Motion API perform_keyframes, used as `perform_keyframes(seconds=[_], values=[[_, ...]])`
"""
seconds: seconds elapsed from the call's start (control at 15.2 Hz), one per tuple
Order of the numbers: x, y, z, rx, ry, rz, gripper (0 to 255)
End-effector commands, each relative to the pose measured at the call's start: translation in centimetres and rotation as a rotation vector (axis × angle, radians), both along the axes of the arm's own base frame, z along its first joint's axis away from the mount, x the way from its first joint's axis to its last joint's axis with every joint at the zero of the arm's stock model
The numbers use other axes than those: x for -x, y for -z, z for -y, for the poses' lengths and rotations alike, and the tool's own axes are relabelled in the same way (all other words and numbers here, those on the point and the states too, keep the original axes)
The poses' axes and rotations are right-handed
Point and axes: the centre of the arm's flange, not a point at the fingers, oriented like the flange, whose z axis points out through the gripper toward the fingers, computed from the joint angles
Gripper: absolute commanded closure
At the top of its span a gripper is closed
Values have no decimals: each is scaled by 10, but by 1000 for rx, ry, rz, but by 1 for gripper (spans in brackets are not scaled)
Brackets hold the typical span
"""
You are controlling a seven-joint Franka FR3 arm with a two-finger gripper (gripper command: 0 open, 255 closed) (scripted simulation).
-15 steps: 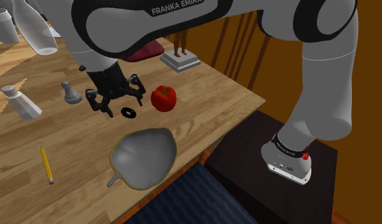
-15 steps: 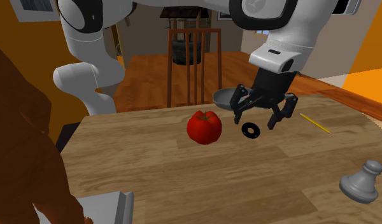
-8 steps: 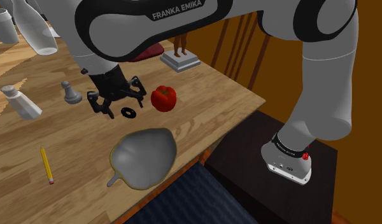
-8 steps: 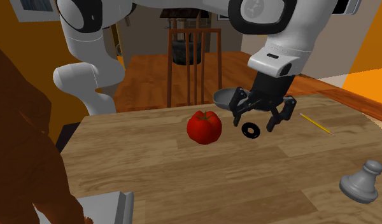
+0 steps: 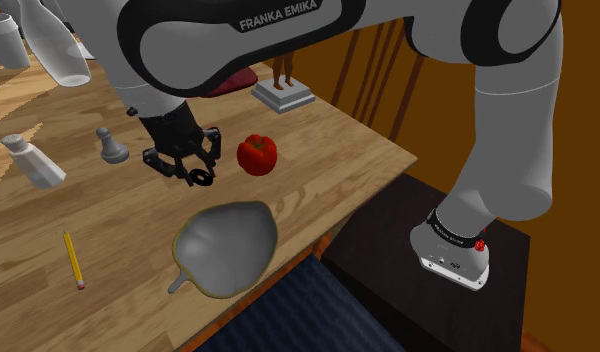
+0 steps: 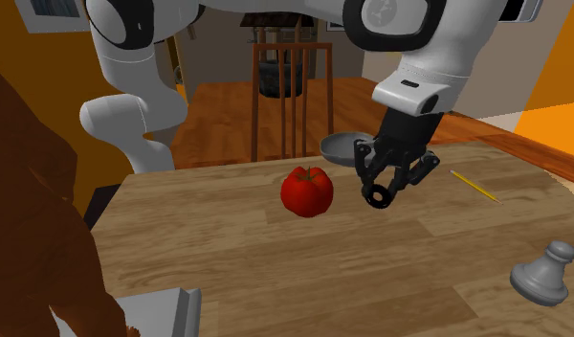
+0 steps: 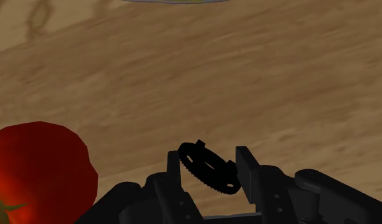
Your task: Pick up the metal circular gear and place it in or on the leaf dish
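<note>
On table (image 5: 108, 230), between red fruit (image 5: 256, 153) and grey leaf dish (image 5: 228, 245): gripper (image 5: 191, 170) fingers clamped on black gear (image 5: 200, 179). Wrist view has the gear pinched across its rim, apparently tilted. Cannot tell if it is clear of the table.

Risks:
- Thin edge grip; gear may pivot or slip w/ fast lift.
- Low carry could snag dish rim.
- High release may bounce gear out; table edge nearby.

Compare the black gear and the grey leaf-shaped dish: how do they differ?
The gear is black, the dish grey. The gear is a small toothed ring; the dish is far larger, leaf-shaped with a stem. The gear is clasped by the gripper; the dish lies free on the wooden table. Only the gear is single-coloured; the dish has a yellowish rim.
</note>
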Motion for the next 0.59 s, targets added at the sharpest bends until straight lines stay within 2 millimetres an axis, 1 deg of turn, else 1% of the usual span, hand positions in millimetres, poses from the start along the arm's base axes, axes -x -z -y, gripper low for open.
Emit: perform_keyframes(seconds=[0.0,0.13,0.53], values=[[0,1,0,1,0,-1,255],[0,1,0,1,0,-1,255],[0,-31,0,1,0,-1,255]])
